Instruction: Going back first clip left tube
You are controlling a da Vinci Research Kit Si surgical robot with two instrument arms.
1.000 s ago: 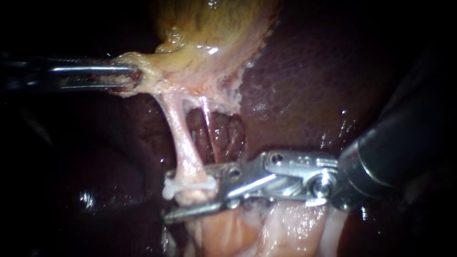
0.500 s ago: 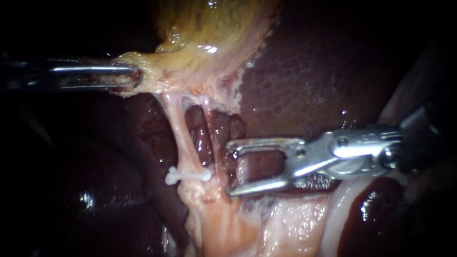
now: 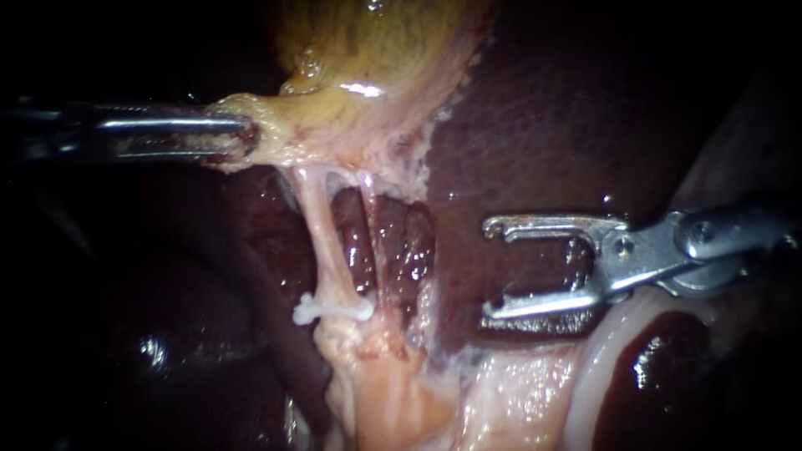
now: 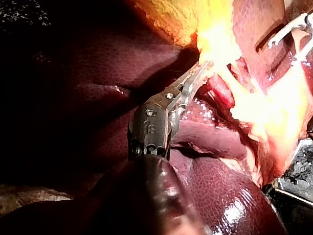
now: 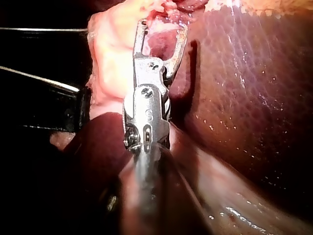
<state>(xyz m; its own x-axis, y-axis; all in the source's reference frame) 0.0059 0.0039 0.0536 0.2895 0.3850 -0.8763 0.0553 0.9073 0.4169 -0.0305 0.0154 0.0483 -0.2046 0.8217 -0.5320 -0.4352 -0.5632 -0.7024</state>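
Note:
The left tube (image 3: 322, 238) runs pale and taut from the gallbladder (image 3: 368, 67) down to the fatty tissue below. A white clip (image 3: 332, 311) sits across its lower end. A thinner right tube (image 3: 373, 242) runs beside it. My left instrument (image 3: 242, 138) comes in from the left, jaws shut on the gallbladder's pale neck tissue; the left wrist view shows it (image 4: 203, 71) gripping the same yellow tissue. My right instrument (image 3: 493, 269) stands to the right of both tubes over the liver (image 3: 535, 142), jaws open and empty; the right wrist view shows its open jaws (image 5: 161, 24).
Pale pink fatty tissue (image 3: 501, 392) lies under the right instrument. Dark liver (image 3: 167, 334) fills the lower left. In the left wrist view my right instrument's jaws (image 4: 288, 34) show far off beyond the yellow tissue.
My right instrument has drawn back to the right, off the left tube, leaving the white clip on it. Its jaws stay open. The left instrument holds still.

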